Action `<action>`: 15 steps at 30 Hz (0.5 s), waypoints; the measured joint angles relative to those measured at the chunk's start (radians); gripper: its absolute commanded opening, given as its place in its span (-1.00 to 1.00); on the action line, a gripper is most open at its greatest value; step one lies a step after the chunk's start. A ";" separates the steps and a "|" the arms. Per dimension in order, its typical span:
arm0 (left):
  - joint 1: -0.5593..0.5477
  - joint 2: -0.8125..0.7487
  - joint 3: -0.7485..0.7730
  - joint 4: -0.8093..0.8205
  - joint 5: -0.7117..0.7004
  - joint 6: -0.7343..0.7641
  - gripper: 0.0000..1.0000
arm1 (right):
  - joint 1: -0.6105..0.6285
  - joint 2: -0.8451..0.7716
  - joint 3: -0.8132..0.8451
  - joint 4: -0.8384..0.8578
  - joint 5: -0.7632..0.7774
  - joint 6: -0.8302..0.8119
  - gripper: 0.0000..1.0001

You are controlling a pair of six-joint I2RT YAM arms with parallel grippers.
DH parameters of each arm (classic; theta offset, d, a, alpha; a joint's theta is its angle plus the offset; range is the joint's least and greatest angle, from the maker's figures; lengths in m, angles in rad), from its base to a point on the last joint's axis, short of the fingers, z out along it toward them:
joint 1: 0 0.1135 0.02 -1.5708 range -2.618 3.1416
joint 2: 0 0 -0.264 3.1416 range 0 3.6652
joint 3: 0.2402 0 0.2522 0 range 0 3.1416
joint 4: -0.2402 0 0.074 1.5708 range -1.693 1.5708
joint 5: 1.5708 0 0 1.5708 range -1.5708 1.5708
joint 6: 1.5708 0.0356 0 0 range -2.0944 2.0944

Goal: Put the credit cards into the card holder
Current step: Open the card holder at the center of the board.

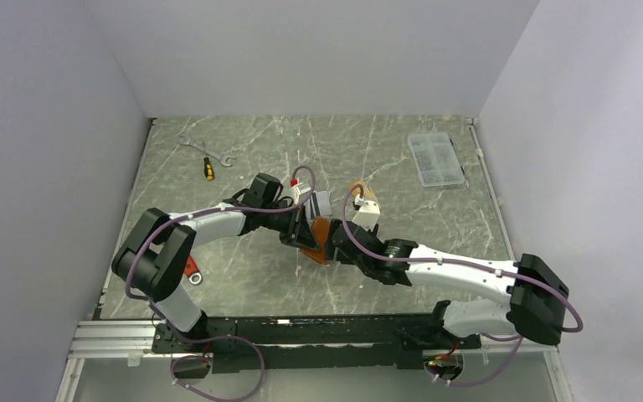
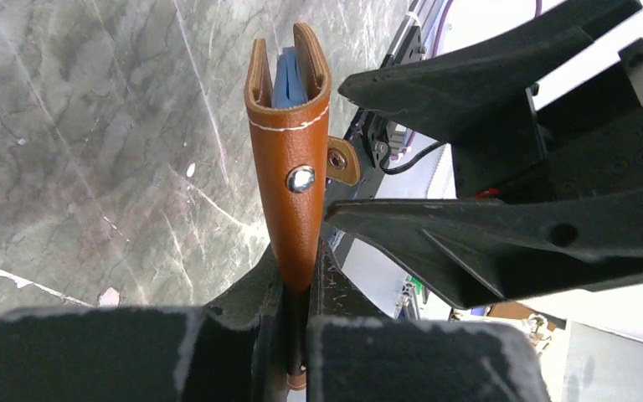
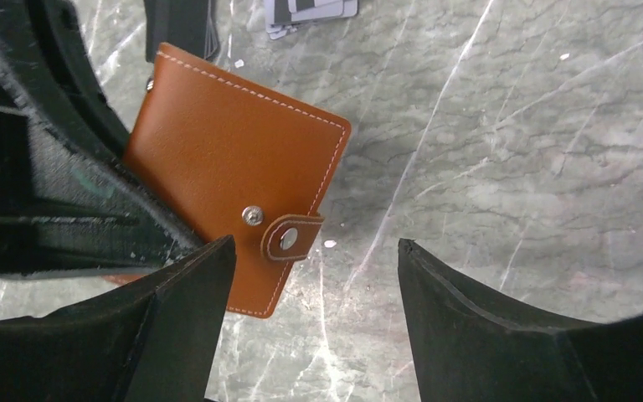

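Observation:
The tan leather card holder [image 2: 289,167] stands edge-on between the fingers of my left gripper [image 2: 301,285], which is shut on its lower edge. A light blue-grey lining [image 2: 287,79] shows at its top. In the right wrist view the card holder [image 3: 234,159] shows its flat face, with the snap tab [image 3: 291,237] folded over the edge. My right gripper [image 3: 316,244] is open just beside that tab, with nothing between its fingers. Silver-grey credit cards [image 3: 310,10] with a black stripe lie on the table beyond. From above, both grippers meet at the card holder [image 1: 321,233].
A clear compartment box [image 1: 435,157] sits at the back right. A wrench [image 1: 205,149] and a yellow-handled screwdriver [image 1: 208,167] lie at the back left. A small red item [image 1: 191,268] lies by the left arm. White walls close in three sides.

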 measured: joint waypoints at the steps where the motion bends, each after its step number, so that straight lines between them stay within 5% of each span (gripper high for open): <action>1: 0.000 0.000 0.000 -0.002 -0.002 0.002 -1.00 | -0.013 0.018 0.004 0.003 -0.017 0.007 0.37; 7: 0.000 -0.002 0.000 -0.003 -0.005 0.008 -1.00 | -0.065 0.037 0.007 0.011 -0.060 0.041 -0.14; 15: 0.000 -0.005 0.000 0.000 -0.002 0.004 -1.00 | -0.090 0.037 0.006 0.033 -0.085 0.064 -0.49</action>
